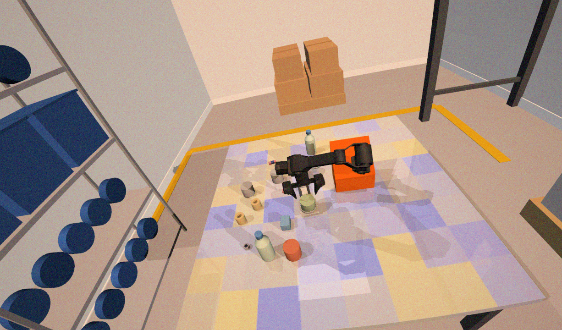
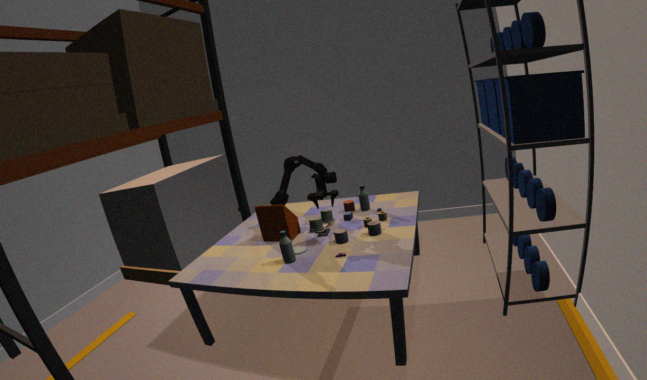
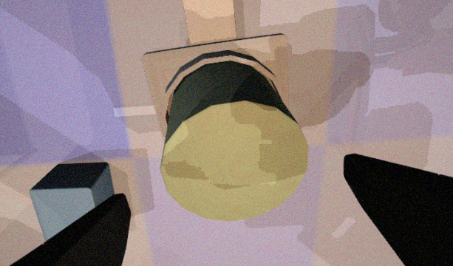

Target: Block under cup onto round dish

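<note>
An olive cup [image 1: 307,203] [image 2: 326,216] [image 3: 233,159] stands upright on one end pad of the tan balance [image 3: 156,74]. My gripper [image 1: 302,189] [image 2: 323,200] [image 3: 236,184] is open and empty. It hangs just above this cup, one black finger on each side, not touching it. In the top view my arm hides the second cup, which shows in the exterior view [image 2: 315,224] on the other end. The round pale dish [image 2: 300,249] lies beyond that far end. A light blue block is in view.
A light blue cube [image 1: 284,222] [image 3: 63,199] lies close to the cup. An orange box [image 1: 352,172] [image 2: 276,221] holds my arm's base. Two bottles [image 1: 310,142] [image 1: 264,246], an orange cylinder [image 1: 292,250], a grey cylinder [image 1: 247,189] and tan rings [image 1: 256,204] stand around.
</note>
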`<state>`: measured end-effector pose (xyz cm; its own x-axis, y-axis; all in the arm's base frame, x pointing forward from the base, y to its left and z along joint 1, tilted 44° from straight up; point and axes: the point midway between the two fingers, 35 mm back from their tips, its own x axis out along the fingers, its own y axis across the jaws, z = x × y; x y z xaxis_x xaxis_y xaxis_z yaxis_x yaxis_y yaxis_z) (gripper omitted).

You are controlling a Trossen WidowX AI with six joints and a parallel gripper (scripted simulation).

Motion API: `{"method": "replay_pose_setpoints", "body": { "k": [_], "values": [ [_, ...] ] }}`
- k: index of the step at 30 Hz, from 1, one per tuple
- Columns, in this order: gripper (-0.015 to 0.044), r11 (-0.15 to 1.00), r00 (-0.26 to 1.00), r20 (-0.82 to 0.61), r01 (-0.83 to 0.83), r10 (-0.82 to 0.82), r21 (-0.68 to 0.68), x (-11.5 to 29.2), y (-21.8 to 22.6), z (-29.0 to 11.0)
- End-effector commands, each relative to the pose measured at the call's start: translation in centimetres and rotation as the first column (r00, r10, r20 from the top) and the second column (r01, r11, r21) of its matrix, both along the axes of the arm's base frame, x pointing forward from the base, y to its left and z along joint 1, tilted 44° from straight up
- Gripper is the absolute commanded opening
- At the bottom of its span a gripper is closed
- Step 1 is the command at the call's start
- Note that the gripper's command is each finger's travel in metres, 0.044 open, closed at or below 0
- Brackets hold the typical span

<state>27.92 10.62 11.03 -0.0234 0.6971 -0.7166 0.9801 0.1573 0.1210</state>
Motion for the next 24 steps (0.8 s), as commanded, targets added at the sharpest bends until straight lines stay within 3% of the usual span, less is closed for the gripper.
{"method": "replay_pose_setpoints", "body": {
  "k": [1, 24],
  "values": [
    [0.044, 1.0, 1.0, -0.01, 0.006, -0.006, -0.002, -0.1, 0.2, -0.5],
    [0.044, 1.0, 1.0, -0.01, 0.006, -0.006, -0.002, -0.1, 2.8, -3.2]
  ]
}}
